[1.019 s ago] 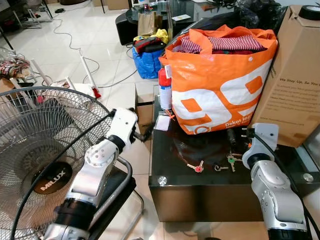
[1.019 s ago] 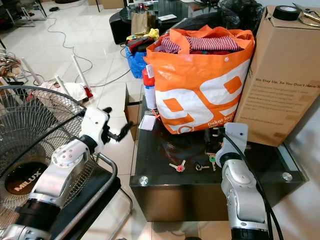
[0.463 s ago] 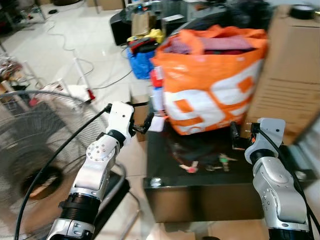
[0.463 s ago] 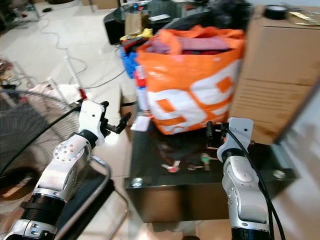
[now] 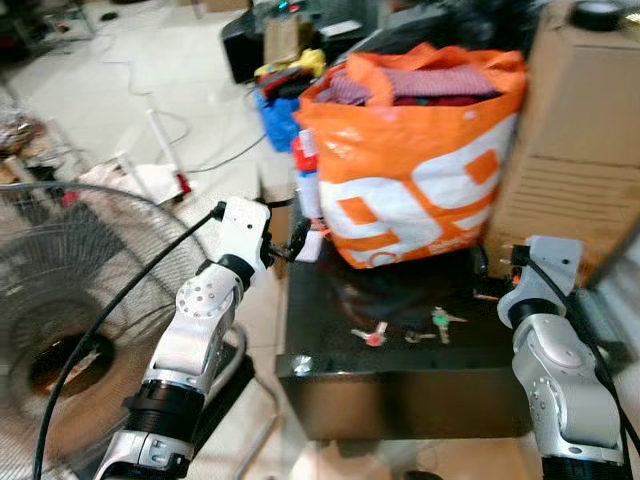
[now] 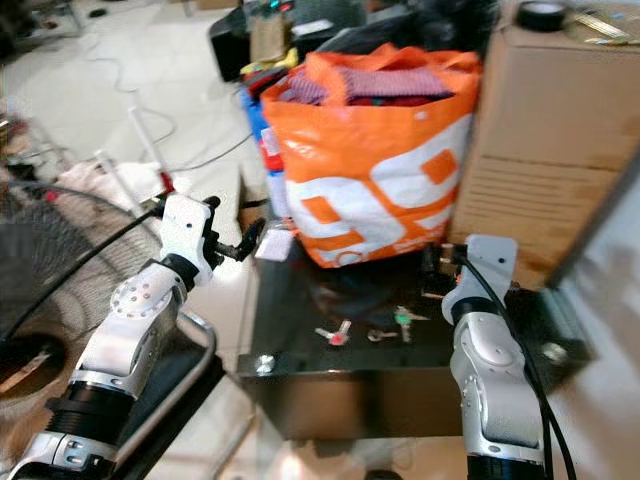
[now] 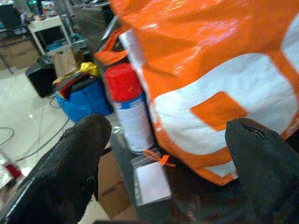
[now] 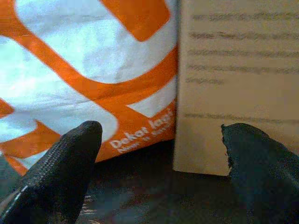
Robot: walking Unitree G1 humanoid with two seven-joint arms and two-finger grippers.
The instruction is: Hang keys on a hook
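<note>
Three keys lie scattered in a loose row on the dark glass surface, just in front of the orange bag: red-headed, plain and green-headed. I read the right gripper as nearer; it hovers beside the bag's front corner, fingers spread and empty, with the keys forward of and below it. The left gripper, also spread and empty, sits off the bag's far side, near the red-capped can. I see no hook.
</note>
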